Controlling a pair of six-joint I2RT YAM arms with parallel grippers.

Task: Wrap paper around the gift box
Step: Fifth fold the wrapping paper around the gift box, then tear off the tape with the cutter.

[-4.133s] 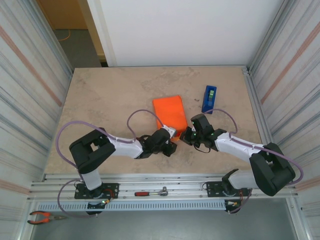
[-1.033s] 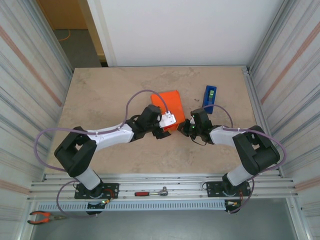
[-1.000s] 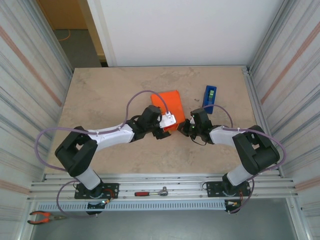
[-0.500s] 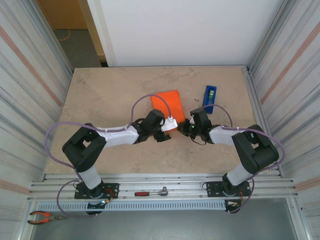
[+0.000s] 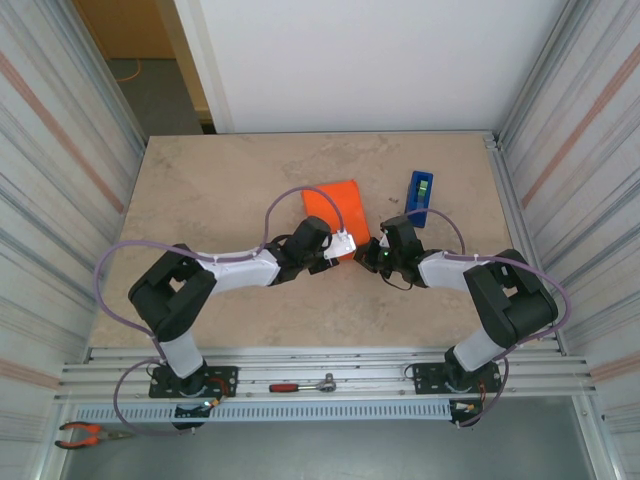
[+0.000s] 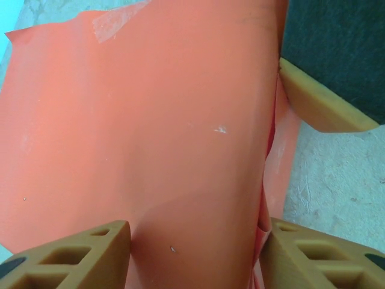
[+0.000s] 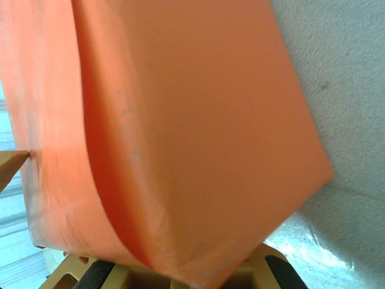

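Position: the gift box (image 5: 335,205) at mid tabletop (image 5: 220,190), orange-skinned, near the blue tape dispenser (image 5: 419,197) on its right and apart from it.
Axis: long side running away from the arm bases, far end leaning slightly left.
Wrapping: the paper (image 6: 150,132) drawn up over the box, smooth on the broad face, with a scrap of clear tape (image 6: 114,21) on its far edge in the left wrist view.
Left side: the left gripper (image 5: 340,250) at the near-left corner of the box, jaws apart with a fold of orange between the fingers (image 6: 66,259); whether pressing on that fold or not, cannot tell.
Right side: the right gripper (image 5: 368,253) at the near-right corner, jaws together, pinching the paper where a crease runs down into them in the right wrist view.
Key relation: box lying ahead of both sets of jaws, toward the far side; both at its near short end, facing each other across it; left jaws reaching further in over the near edge, so marginally nearer.
Step, as judged: gathering the end flap at the near short side.
Next, as judged: folding inward across that short side, at right angles to the long axis, right pinch letting go.
Risk: a light box dragged or turned by an uneven pull; crease wandering off the edge.
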